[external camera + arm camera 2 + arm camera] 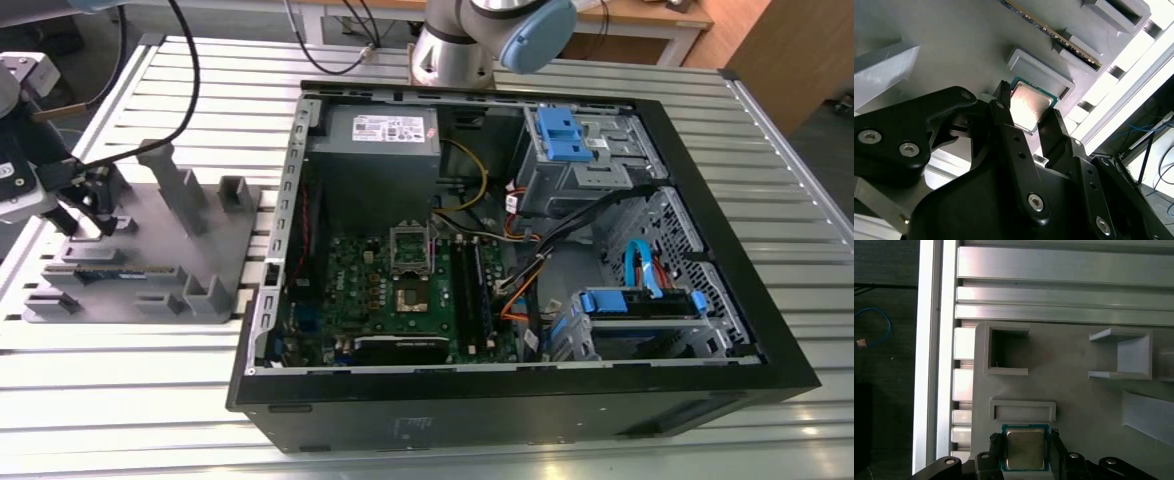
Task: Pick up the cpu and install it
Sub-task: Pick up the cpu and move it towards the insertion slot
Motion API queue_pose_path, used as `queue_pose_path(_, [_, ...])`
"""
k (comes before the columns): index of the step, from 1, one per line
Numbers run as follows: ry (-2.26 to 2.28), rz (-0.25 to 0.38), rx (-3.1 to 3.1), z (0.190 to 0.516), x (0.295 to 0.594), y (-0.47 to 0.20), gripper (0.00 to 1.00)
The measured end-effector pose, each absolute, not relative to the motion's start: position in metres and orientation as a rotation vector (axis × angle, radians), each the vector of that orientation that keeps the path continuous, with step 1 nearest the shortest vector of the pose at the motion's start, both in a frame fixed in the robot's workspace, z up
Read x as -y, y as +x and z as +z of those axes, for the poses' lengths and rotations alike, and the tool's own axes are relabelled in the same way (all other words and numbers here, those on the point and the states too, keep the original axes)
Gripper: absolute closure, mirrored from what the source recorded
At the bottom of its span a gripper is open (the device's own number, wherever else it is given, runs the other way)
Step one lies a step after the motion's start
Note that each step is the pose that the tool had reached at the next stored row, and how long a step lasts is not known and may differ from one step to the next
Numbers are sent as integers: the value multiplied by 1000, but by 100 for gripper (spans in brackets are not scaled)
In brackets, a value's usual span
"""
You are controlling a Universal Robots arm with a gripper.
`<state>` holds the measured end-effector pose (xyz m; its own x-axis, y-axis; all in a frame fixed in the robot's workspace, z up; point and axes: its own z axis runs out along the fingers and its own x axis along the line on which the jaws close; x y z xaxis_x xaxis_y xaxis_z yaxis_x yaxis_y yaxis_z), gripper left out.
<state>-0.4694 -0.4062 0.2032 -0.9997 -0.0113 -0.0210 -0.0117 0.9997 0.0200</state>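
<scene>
The cpu (1025,449), a small square chip with a shiny metal top and green rim, sits between the two black fingers of my gripper (1025,437) just above the grey fixture plate (1079,400). The second wrist view shows the cpu (1028,106) held at two opposite edges, the fingers (1004,112) pressing against it, beside a shallow raised pocket (1039,70). In the exterior view my gripper (80,200) hangs over the fixture plate (147,270) at that view's left. The green motherboard (407,290) lies in the open computer case (534,400), apart from the gripper.
A long memory stick (114,272) lies in the fixture, which also carries several upright grey posts (180,190). On the motherboard a silver metal frame (411,245) stands open above the socket (410,297). Cables and blue drive bays (574,135) crowd the case's right side. Everything rests on a slatted aluminium table (134,400).
</scene>
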Motion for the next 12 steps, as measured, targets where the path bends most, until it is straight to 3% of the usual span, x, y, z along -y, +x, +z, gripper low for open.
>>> queue_pose_path(12, [-18,32,-3120,195,406,-470,53])
